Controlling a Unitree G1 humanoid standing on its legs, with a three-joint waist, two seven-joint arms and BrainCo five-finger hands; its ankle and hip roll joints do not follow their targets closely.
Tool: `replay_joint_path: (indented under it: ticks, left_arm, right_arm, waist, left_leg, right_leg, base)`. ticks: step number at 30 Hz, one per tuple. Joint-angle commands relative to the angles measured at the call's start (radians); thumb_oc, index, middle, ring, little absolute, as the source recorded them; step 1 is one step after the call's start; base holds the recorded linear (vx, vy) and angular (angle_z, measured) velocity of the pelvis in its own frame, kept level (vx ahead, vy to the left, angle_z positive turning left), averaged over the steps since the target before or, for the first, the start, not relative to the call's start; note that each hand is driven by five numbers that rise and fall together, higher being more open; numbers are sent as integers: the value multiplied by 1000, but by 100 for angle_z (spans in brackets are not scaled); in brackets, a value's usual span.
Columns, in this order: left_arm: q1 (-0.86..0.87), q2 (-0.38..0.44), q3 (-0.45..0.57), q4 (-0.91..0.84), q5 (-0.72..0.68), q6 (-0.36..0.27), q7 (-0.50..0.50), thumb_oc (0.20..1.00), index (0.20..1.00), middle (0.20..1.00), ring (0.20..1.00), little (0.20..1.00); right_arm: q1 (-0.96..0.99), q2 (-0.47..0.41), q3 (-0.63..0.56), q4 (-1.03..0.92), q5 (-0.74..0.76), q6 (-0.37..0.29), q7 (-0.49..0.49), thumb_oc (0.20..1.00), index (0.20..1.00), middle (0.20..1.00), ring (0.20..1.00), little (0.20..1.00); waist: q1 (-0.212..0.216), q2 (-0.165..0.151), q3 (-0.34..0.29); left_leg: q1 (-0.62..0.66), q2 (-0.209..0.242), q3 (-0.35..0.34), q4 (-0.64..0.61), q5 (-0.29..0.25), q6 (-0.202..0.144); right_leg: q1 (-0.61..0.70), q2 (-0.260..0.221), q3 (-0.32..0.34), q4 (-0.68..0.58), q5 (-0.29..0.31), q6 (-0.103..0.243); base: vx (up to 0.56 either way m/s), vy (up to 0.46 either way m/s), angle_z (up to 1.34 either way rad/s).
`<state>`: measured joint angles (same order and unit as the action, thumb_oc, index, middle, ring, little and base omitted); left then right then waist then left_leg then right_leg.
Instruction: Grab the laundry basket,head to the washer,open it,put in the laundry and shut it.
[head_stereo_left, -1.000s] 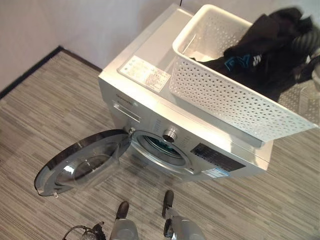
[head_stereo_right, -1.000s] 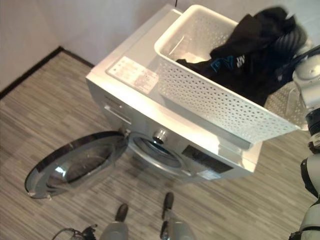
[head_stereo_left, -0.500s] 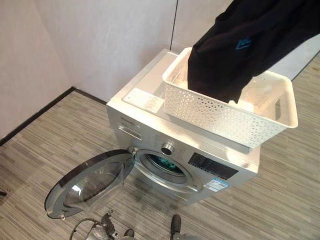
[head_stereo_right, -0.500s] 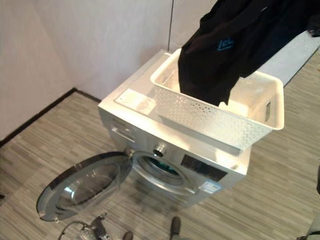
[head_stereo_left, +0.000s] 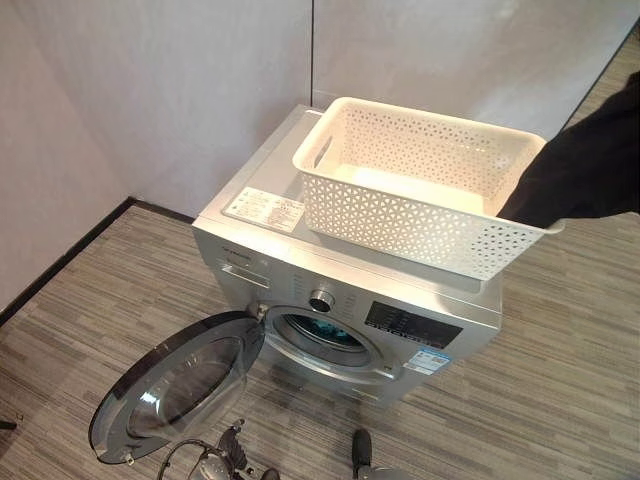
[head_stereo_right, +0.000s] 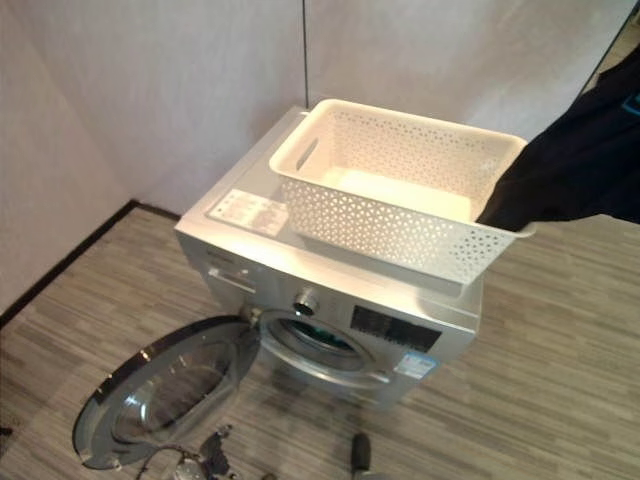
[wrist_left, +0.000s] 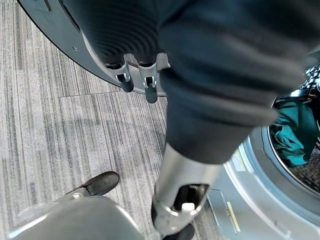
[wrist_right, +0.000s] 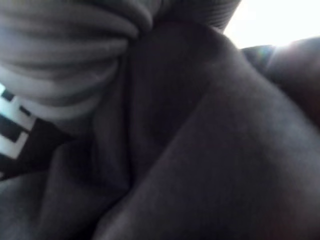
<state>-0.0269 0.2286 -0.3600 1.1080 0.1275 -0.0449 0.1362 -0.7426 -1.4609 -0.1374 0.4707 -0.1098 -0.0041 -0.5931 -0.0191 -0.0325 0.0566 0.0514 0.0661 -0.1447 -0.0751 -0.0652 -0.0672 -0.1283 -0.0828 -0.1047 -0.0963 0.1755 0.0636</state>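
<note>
The white perforated laundry basket (head_stereo_left: 400, 215) stands on top of the silver washer (head_stereo_left: 260, 255) with nothing inside it. A black garment (head_stereo_left: 590, 165) hangs in the air past the basket's right end, one corner just over the rim. In the right wrist view the same black cloth (wrist_right: 200, 150) lies pressed against my right hand (wrist_right: 65, 50). The washer's round door (head_stereo_left: 175, 385) is swung wide open to the left. A teal piece of laundry (wrist_left: 292, 140) lies in the drum (head_stereo_left: 322, 336). My left hand (wrist_left: 137, 75) hangs low by the open door, fingers relaxed and holding nothing.
The washer stands in a corner of pale walls (head_stereo_left: 180, 90) on grey striped flooring (head_stereo_left: 560, 360). The open door reaches out over the floor at the front left. Free floor lies to the right of the washer.
The black garment has come up out of the basket and swung off to the right, leaving the basket empty. The camera has also shifted, so the washer sits differently in the picture.
</note>
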Motion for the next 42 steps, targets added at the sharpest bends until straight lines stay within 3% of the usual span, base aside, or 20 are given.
replay_joint_path:
  ticks: [1,3,4,7,9,10,14,19,20,22,23,24,28,32,33,34,37,42]
  left_arm:
    - [-19,55,1,22,8,-26,18,1000,1000,1000,1000,1000]
    - [-10,60,4,18,10,-27,19,1000,1000,1000,1000,1000]
    - [-6,63,15,24,7,-27,23,1000,1000,1000,1000,1000]
    - [3,64,21,31,-4,-29,21,1000,1000,1000,1000,1000]
    - [16,54,41,34,-25,-29,8,1000,1000,1000,1000,1000]
    - [17,57,40,34,-25,-29,8,1000,1000,1000,1000,1000]
    - [37,69,52,-27,-31,-37,-11,1000,1000,1000,1000,1000]
    - [91,112,27,-177,-64,-74,-123,1000,1000,1000,1000,1000]
    - [91,112,27,-177,-64,-74,-123,1000,1000,1000,1000,1000]
    - [97,138,25,-221,-46,-81,-135,1000,1000,1000,1000,1000]
    - [99,140,25,-222,-46,-81,-135,1000,1000,1000,1000,1000]
    - [101,146,23,-239,-37,-87,-131,1000,1000,1000,1000,1000]
    - [105,178,17,-286,-4,-104,-106,1000,1000,1000,1000,1000]
    - [91,235,-49,-351,117,-143,-85,1000,1000,1000,1000,1000]
    - [75,296,-128,-431,224,-174,-76,1000,1000,1000,1000,1000]
    - [48,346,-188,-514,307,-194,-59,1000,1000,1000,1000,1000]
    - [-3,367,-228,-576,337,-207,-33,1000,1000,1000,1000,1000]
    - [-143,396,-350,-739,171,-267,-123,1000,1000,1000,1000,1000]
  right_arm:
    - [105,-34,-155,32,41,-6,-52,200,200,200,200,200]
    - [213,-13,-242,31,42,-6,-48,200,200,200,200,200]
    - [370,25,-358,39,59,-9,-29,200,200,200,200,200]
    - [542,99,-435,86,94,-6,39,200,200,200,200,200]
    - [654,230,-425,136,166,-19,151,200,200,200,200,200]
    - [657,232,-427,136,167,-21,152,200,200,200,200,200]
    - [740,375,-387,128,193,-31,227,200,200,200,200,200]
    - [838,527,-256,23,189,-68,387,200,200,200,200,200]
    - [838,527,-256,23,189,-68,387,200,200,200,200,200]
    - [888,613,-122,-27,188,-78,497,200,200,200,200,200]
    - [889,614,-122,-28,188,-78,498,200,200,200,200,200]
    - [908,670,-30,-47,181,-81,551,200,200,200,200,200]
    - [907,751,115,-124,206,-82,625,200,200,200,200,200]
    - [930,803,252,-207,250,-99,699,200,200,200,200,200]
    - [931,817,327,-252,283,-107,726,200,200,200,200,200]
    - [909,837,397,-274,304,-111,725,200,200,200,200,200]
    - [872,858,453,-287,319,-109,706,200,200,200,200,200]
    - [749,877,521,-355,422,-136,663,200,200,200,200,200]
  waist:
    - [6,-64,6]
    - [6,-67,6]
    - [4,-72,10]
    - [8,-77,20]
    - [9,-79,35]
    - [10,-78,32]
    - [7,-69,52]
    - [0,-61,71]
    - [0,-61,71]
    - [1,-58,84]
    - [1,-59,83]
    - [6,-57,89]
    - [15,-61,93]
    - [24,-67,101]
    - [31,-67,105]
    - [41,-71,112]
    - [48,-77,122]
    - [52,-81,134]
  left_leg:
    - [-18,-9,3,-3,-45,52]
    - [-16,-8,6,-4,-46,52]
    - [-14,-8,13,-4,-47,52]
    - [-8,-4,25,-6,-55,52]
    - [-11,-4,37,-2,-45,52]
    - [-6,-1,38,-5,-53,52]
    - [-7,2,40,-4,-50,52]
    - [-13,0,40,-1,-47,51]
    - [-13,0,40,-1,-47,51]
    - [-19,-1,41,0,-42,49]
    - [-19,-1,41,0,-42,49]
    - [-20,-1,42,2,-39,48]
    - [-19,-1,45,3,-35,47]
    - [-21,-1,41,2,-30,43]
    - [-23,1,39,1,-30,41]
    - [-26,4,33,-1,-28,38]
    - [-34,3,22,4,-26,36]
    - [-38,0,5,14,-29,36]
  right_leg:
    - [95,-53,45,46,-154,64]
    - [94,-53,48,45,-152,65]
    - [92,-53,52,44,-149,66]
    - [91,-49,62,42,-153,67]
    - [83,-51,69,42,-142,66]
    - [88,-49,69,40,-150,67]
    - [86,-46,69,42,-151,66]
    - [84,-52,62,44,-154,70]
    - [84,-52,62,44,-154,70]
    - [78,-54,59,46,-153,69]
    - [78,-54,59,46,-153,69]
    - [76,-56,58,48,-150,68]
    - [79,-59,56,47,-146,69]
    - [82,-62,43,48,-148,71]
    - [82,-64,36,52,-152,73]
    - [82,-65,26,62,-160,73]
    - [77,-68,16,79,-169,72]
    - [76,-72,4,96,-177,72]
  base:
    - [9,5,-15]
    - [-2,4,-16]
    - [-19,4,-7]
    - [10,2,-4]
    - [-40,1,-19]
    - [-4,-7,-20]
    - [-5,-7,-7]
    - [-24,0,0]
    - [-25,2,5]
    - [-32,2,4]
    - [0,0,0]
    - [0,0,0]
    - [0,0,0]
    - [1,-7,3]
    - [3,-29,9]
    - [-4,-31,15]
    - [-28,-27,22]
    - [-24,-5,15]
